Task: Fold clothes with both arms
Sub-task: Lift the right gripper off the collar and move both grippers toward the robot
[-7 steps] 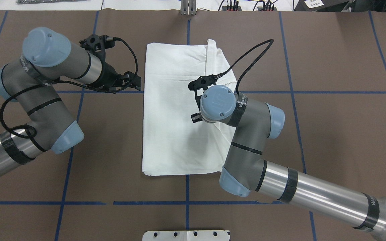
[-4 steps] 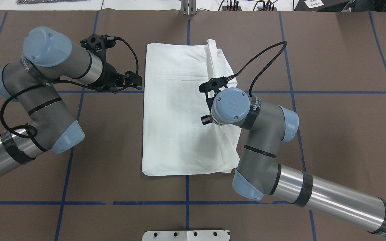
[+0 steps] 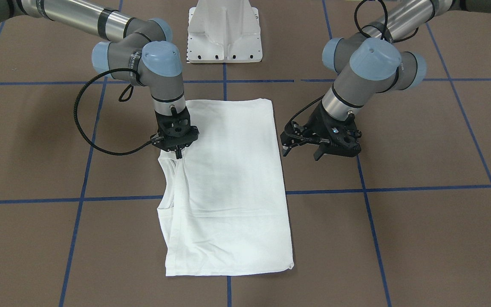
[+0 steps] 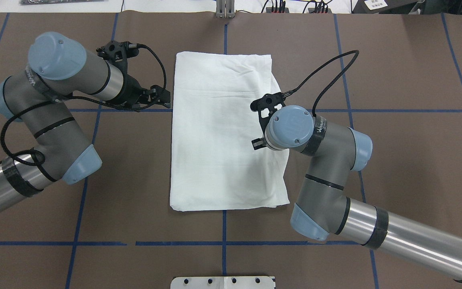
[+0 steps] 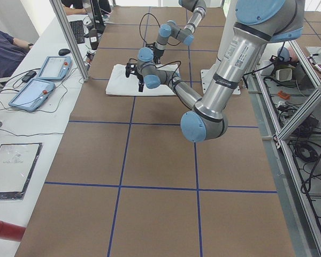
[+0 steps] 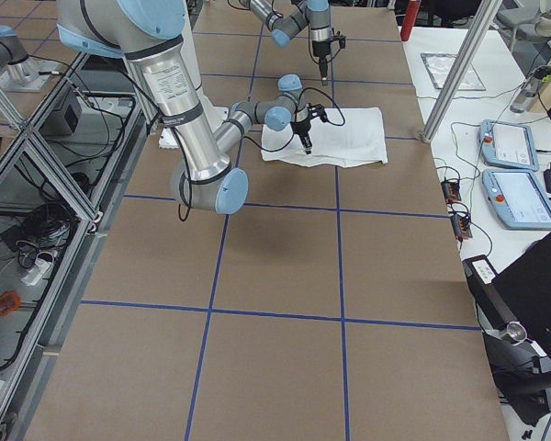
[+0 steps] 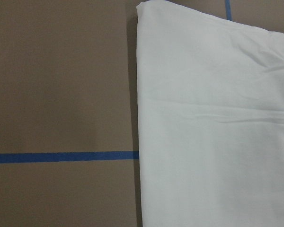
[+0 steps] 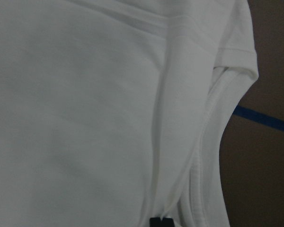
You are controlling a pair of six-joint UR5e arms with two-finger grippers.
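Slid outward, the black lattice right gripper point(image 3: 178, 152) pinches the thin white shirt point(image 3: 232, 192) edge: pull low, taut; black left gripper point(image 3: 301, 153) idles splayed.

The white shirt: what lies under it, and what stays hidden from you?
Under the white shirt lies the brown table cover. Two blue tape lines run beneath it and reappear beyond. The covered stretch of those lines and the shirt's lower layers cannot be seen.
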